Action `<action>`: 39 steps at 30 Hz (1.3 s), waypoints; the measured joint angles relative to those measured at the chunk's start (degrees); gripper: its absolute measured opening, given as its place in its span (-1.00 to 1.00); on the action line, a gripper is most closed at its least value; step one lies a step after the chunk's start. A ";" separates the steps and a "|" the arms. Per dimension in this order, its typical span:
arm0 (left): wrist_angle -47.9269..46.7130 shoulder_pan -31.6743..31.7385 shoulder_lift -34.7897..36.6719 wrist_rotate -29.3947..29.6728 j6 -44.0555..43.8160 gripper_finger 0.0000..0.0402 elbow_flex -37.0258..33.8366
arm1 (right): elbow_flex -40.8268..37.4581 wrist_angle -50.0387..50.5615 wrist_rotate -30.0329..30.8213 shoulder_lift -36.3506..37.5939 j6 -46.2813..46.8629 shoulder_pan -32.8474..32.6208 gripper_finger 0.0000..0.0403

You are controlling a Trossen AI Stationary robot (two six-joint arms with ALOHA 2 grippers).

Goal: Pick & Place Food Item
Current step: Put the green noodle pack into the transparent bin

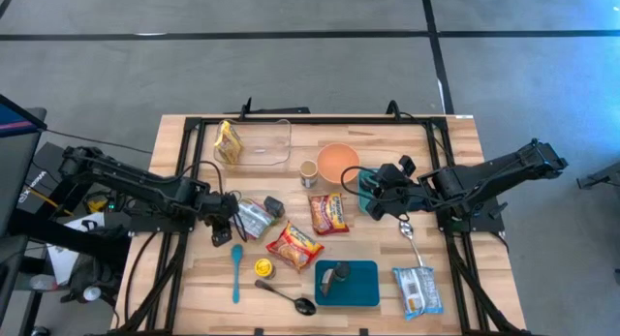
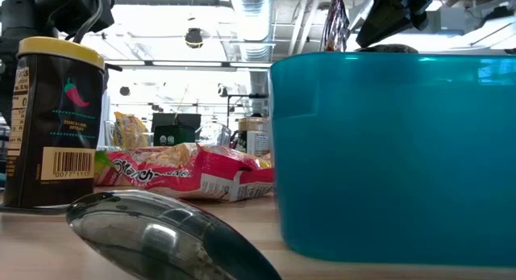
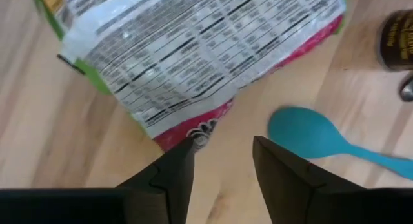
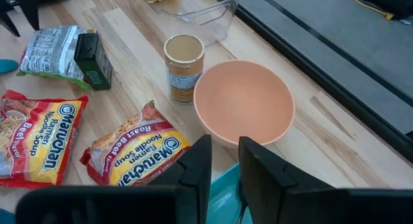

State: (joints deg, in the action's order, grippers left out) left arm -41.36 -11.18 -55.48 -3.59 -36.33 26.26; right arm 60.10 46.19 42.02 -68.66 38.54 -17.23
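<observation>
Silver-backed noodle packet (image 3: 193,50), mid-left of the high frame on the table (image 1: 455,171): my left hand (image 3: 222,150), fingers apart, poised at its red end, long axis running away diagonally. Right hand (image 4: 224,161), empty, narrowly parted, by the orange bowl (image 4: 244,100).

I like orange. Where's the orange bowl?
In the high view, the orange bowl sits toward the table's far middle, between the small cup and the right end effector.

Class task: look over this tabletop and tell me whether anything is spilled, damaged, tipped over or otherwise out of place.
Nothing looks spilled or broken. A yellow snack packet sits inside the clear container, at its left end. The ramen packets and the spoons lie loosely scattered, but intact.
</observation>
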 joint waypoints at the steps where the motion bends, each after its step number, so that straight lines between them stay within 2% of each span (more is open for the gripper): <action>1: -0.03 0.00 0.00 0.79 0.05 -0.27 0.00 | 0.02 -0.02 0.00 0.00 0.00 0.00 -0.64; 9: -0.20 0.00 0.00 2.36 0.31 -0.44 0.00 | 0.02 0.00 0.00 0.00 0.00 0.00 -0.64; 15: -0.20 0.00 0.00 6.69 3.39 -0.56 0.00 | 0.02 -0.02 0.00 0.00 0.00 0.00 -0.64; 25: 0.47 0.00 -0.17 7.12 5.74 -0.66 0.00 | 0.02 -0.01 0.00 0.00 0.00 0.00 -0.64; 31: 1.32 0.00 -0.17 7.10 5.67 -0.56 0.00 | 0.02 0.00 -0.02 0.00 0.01 0.00 -0.64; 39: 1.34 0.00 -0.17 7.89 5.96 -0.21 -0.03 | 0.02 -0.02 -0.04 0.00 0.00 0.00 -0.64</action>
State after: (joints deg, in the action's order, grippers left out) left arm -40.01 -11.18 -55.66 4.30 -30.37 26.23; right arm 60.12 46.17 41.98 -68.66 38.54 -17.23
